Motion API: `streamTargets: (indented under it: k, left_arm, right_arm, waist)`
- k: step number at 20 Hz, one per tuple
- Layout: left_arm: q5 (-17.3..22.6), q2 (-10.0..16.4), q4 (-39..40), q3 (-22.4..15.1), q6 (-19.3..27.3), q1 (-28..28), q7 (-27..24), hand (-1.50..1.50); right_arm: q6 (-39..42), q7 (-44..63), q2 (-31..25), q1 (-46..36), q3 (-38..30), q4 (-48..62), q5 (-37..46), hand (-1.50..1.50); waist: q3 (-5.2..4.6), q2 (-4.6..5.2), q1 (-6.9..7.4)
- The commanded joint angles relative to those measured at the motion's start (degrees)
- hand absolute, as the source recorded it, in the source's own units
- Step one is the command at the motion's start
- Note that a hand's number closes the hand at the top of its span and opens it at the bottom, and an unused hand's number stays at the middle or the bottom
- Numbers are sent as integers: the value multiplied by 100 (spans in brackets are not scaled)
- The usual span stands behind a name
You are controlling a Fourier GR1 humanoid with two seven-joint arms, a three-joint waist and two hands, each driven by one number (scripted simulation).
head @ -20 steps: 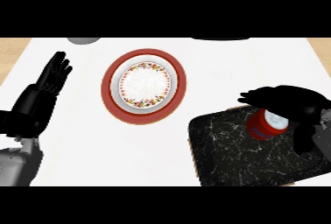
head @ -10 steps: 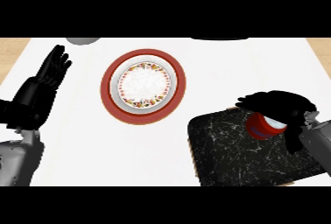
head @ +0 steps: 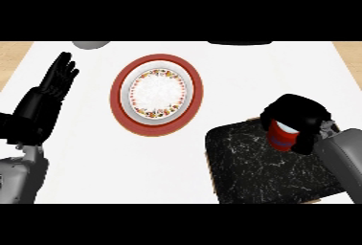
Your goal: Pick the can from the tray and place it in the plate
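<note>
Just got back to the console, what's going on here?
The right hand is curled round the red can near the far edge of the black marbled tray. The can has not yet gone to the red-rimmed floral plate, which sits to the tray's left with nothing on it. The left hand rests open at the view's left edge, fingers up.

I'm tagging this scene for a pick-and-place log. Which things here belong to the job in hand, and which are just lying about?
Part of the job:
can, with the right hand curled round it
black marbled tray
red-rimmed plate

Not part of it:
grey object, cut off at the view's top
dark object, also cut off there
left hand, resting open at the left
</note>
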Motion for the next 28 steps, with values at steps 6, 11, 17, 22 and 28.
streamTargets:
  k: [6,11,17,22,28]
  left_arm:
    - [-100,-155,103,-209,-114,-352,-87,0]
    - [-36,-253,-20,-321,-149,-575,31,0]
    - [-91,-202,210,-238,-197,-508,-161,0]
    - [-124,-347,85,-352,-85,-524,43,0]
    - [-169,-186,465,-97,-140,-498,-156,0]
  right_arm:
    - [-1437,-195,376,-1445,-1120,2134,109,150]
    - [-2268,-633,64,-1899,-1653,3106,40,150]
    - [-2298,-1945,163,-2701,-2074,4110,-502,150]
    - [-1706,-3058,254,-3269,-2551,4562,-1218,150]
    - [-967,-3234,802,-4090,-2675,5152,-1518,150]
  waist:
    - [62,241,458]
    - [89,352,681]
    - [65,261,539]
    - [66,220,512]
    - [45,146,306]
